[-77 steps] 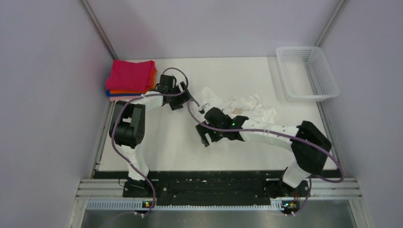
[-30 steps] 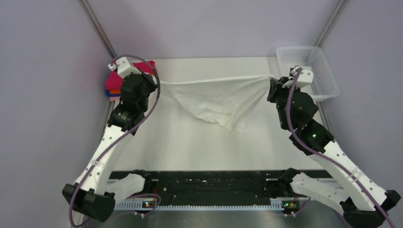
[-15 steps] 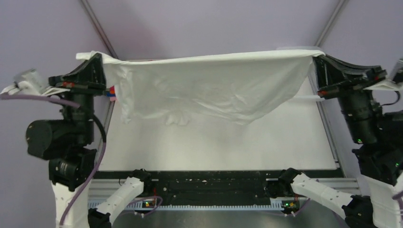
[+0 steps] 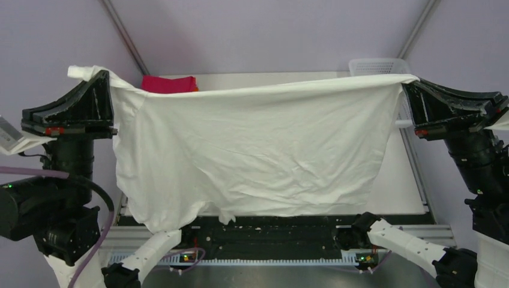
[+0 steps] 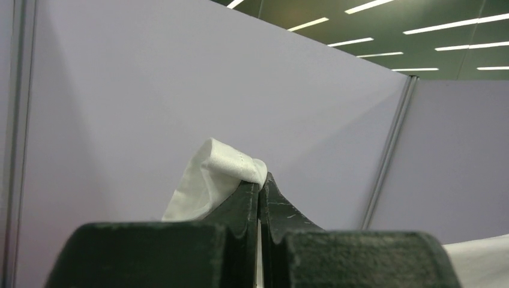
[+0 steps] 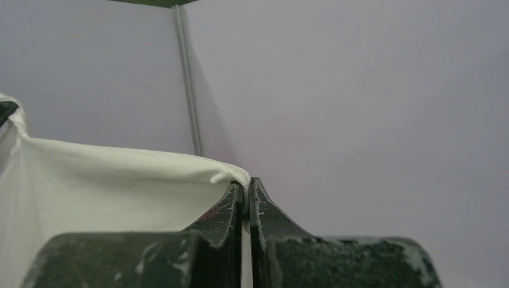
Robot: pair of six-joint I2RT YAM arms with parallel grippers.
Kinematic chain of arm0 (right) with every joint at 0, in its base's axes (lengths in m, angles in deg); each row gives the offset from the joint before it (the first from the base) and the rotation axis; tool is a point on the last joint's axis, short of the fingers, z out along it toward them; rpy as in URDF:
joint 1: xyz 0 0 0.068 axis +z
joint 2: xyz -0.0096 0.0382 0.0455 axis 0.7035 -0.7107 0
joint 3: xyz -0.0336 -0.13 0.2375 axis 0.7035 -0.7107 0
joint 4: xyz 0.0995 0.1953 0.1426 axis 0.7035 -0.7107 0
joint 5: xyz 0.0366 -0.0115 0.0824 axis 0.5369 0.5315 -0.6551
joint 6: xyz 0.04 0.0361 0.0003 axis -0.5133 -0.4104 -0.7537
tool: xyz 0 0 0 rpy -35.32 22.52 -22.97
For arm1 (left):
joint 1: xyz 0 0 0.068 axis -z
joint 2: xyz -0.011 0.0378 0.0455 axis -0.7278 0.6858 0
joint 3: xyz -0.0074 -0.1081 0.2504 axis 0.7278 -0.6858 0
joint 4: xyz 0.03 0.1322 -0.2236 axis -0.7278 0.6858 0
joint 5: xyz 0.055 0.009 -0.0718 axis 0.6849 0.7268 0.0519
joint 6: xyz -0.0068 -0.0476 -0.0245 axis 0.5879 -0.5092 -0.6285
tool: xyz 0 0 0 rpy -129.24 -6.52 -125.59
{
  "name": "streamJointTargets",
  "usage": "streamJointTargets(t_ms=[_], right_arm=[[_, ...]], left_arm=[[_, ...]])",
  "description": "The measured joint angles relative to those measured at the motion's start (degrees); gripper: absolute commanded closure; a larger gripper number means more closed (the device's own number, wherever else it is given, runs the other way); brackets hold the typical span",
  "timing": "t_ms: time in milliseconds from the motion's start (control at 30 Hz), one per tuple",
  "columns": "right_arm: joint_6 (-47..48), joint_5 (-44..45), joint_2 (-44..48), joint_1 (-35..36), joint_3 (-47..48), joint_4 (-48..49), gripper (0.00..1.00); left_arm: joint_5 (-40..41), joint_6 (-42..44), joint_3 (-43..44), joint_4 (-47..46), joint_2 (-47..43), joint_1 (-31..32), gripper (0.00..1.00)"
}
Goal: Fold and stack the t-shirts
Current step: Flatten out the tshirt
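The white t-shirt [image 4: 252, 150] hangs in the air, stretched wide between the two arms, with its top edge pulled nearly straight from one side to the other. The left arm [image 4: 66, 162] is raised at the left. The left jaws are clamped together on the shirt's upper left corner, and in the left wrist view a small fold of white cloth [image 5: 216, 174] sticks out above the closed tips. The right arm [image 4: 480, 162] is raised at the right. The right jaws are pressed shut on the opposite corner, and the cloth [image 6: 120, 186] runs away from them to the left. The wrinkled fabric drapes down in front of the table [image 4: 403, 180] and hides most of it. A folded magenta shirt [image 4: 168, 83] shows just above the shirt's top edge at the far left. The rim of a white basket [image 4: 375, 65] shows at the far right.
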Motion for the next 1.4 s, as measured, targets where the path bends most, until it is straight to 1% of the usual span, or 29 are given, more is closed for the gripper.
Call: streamJointTargets(t_ms=[100,200,300,333,400,467,500,533,567,600,667,700,733,767,800,833,867,933,1067,1167,1300,1400], right_arm=[[1.3,5.7,-0.3,0.0,-1.7,0.4,1.00],[4.0,15.6,-1.8,0.0,-6.1,3.2,1.00],[8.6,28.3,-5.4,-0.2,-13.0,10.0,1.00],[10.5,33.9,-7.9,-0.5,-16.7,13.8,1.00],[12.0,39.8,-12.9,-2.3,-22.0,17.8,1.00],[11.3,41.5,-19.4,-6.2,-26.9,20.2,1.00],[10.5,41.2,-23.2,-8.6,-29.1,20.7,1.00],[9.2,40.7,-27.6,-11.2,-31.4,21.2,1.00],[8.2,40.0,-31.6,-13.4,-32.9,21.3,1.00],[7.2,39.0,-36.1,-15.5,-34.1,21.7,0.98],[5.7,36.7,-43.7,-18.3,-34.6,22.7,0.83],[4.7,35.4,-47.4,-19.4,-34.2,23.3,0.64],[3.7,34.2,-51.1,-20.3,-33.0,23.3,0.49],[2.9,33.6,-55.1,-21.0,-30.7,22.4,0.40],[1.9,33.0,-58.6,-21.5,-27.9,21.4,0.25],[1.2,32.6,-62.7,-21.9,-24.0,19.7,0.10],[0.2,32.3,-65.8,-22.1,-20.8,18.9,0.02],[-1.2,31.8,-68.4,-22.3,-17.6,17.4,0.01],[-3.5,30.0,-67.0,-22.4,-17.3,15.4,0.01],[-6.0,27.4,-62.5,-22.4,-20.3,15.1,0.01],[-10.5,21.2,-51.7,-22.4,-29.1,14.2,0.01],[-13.9,15.6,-45.8,-22.4,-34.7,14.4,0.01]], left_arm=[[0.9,1.4,-0.5,-0.8,2.6,0.0,1.00],[4.6,2.9,-1.2,-2.5,8.1,0.0,1.00],[10.9,5.1,-3.3,-6.1,16.8,0.0,1.00],[13.1,6.0,-4.0,-7.4,20.6,0.0,1.00],[16.3,7.8,-5.3,-9.5,30.3,-0.4,0.99],[17.6,9.0,-5.6,-10.2,40.2,-1.0,0.93],[17.6,9.5,-5.6,-10.2,45.0,-1.3,0.91],[17.6,10.0,-5.5,-10.1,50.8,-1.5,0.87],[17.4,10.2,-5.4,-9.7,56.0,-1.7,0.81],[17.2,10.3,-4.7,-8.8,61.8,-1.8,0.69],[16.7,10.2,-1.2,-5.4,72.5,-2.0,0.51],[16.3,10.4,0.9,-4.0,76.6,-2.0,0.37],[16.0,10.2,4.0,-1.6,80.8,-2.0,0.25],[15.7,9.6,7.8,0.8,85.0,-2.1,0.13],[15.4,9.8,10.3,1.8,87.6,-2.1,0.05],[14.9,9.3,12.4,3.1,89.5,-2.1,0.02],[14.3,8.8,13.8,4.0,90.5,-2.2,0.02],[13.6,8.1,14.8,4.5,90.3,-2.4,0.02],[12.2,6.1,14.2,3.9,86.2,-2.6,0.01],[11.2,3.7,9.7,3.5,79.7,-2.7,0.01],[8.9,-0.2,-0.1,2.8,68.6,-2.8,0.01],[7.0,-3.4,-7.0,2.2,62.2,-2.8,0.01]])
